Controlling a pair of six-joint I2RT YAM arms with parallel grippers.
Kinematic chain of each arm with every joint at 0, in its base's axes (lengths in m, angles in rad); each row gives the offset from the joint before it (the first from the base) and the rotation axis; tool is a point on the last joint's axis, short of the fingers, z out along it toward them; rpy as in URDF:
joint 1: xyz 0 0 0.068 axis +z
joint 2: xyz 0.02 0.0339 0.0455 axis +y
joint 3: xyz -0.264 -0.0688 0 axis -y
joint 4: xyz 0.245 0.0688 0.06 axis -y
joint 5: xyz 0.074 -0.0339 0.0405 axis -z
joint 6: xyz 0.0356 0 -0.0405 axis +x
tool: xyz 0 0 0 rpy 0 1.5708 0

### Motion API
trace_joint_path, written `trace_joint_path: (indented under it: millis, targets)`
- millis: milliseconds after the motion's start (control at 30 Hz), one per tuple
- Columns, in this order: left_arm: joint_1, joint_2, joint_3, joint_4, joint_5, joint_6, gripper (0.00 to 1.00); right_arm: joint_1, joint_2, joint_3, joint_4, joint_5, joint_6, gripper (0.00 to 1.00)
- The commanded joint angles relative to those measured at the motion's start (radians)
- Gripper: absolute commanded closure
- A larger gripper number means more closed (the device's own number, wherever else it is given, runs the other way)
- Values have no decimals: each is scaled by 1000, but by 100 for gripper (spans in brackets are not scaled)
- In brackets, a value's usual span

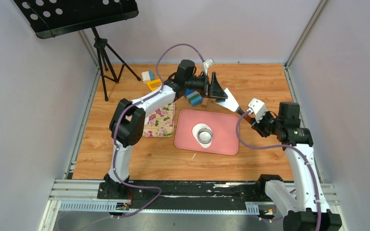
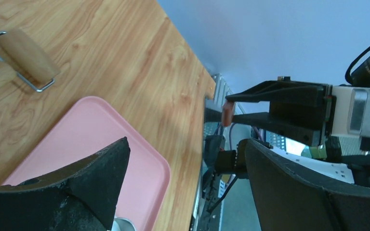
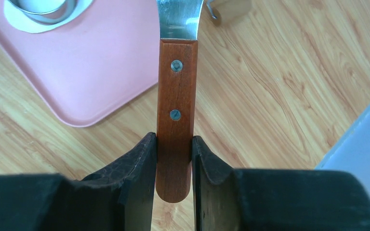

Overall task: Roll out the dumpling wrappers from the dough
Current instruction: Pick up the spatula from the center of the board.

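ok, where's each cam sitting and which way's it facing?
Top: above, behind the robot, looking down at the table; left arm, right arm show.
Left wrist: looks across mat and roller to right pincer; open left pincer shows.
Right wrist: looks along the spatula to mat and ring; right pincer shows, clamping it.
Both wrist views share the mat.

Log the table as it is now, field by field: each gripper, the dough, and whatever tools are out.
left gripper: open, holding nothing
right gripper: shut on the wooden handle of the spatula
dough: flattened white sheet on the pink mat
metal ring: resting on the dough
small wooden roller: lying on the table beyond the mat, not held
floral cloth: beside the mat's left edge
cut discs: none seen outside the ring
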Motion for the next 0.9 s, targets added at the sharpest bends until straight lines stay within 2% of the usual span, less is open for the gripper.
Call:
trace_joint_path:
  millis: [0,133,200,333,400,567,700,833,867]
  targets:
    - [-12,-11,3,112,44,-65,6,107,-11,-8,13,56,23,100]
    - [-23,-22,-17,83,52,-33,14,142,-7,-6,40,74,50,100]
    - [-29,-31,-29,28,52,10,20,144,0,9,43,78,58,100]
    - [-31,-49,-43,-103,48,133,23,143,13,26,45,88,53,100]
    - [-31,-55,-44,-148,41,167,28,144,19,27,47,86,49,100]
    - [-31,-53,-43,-108,41,140,56,159,24,24,54,64,50,100]
    - [-32,-35,-23,-95,45,116,71,177,19,18,62,60,52,100]
    - [-33,-30,-33,-88,50,109,100,182,23,20,71,68,56,100]
    - [-33,-34,-41,-85,52,108,100,182,24,21,76,67,60,100]
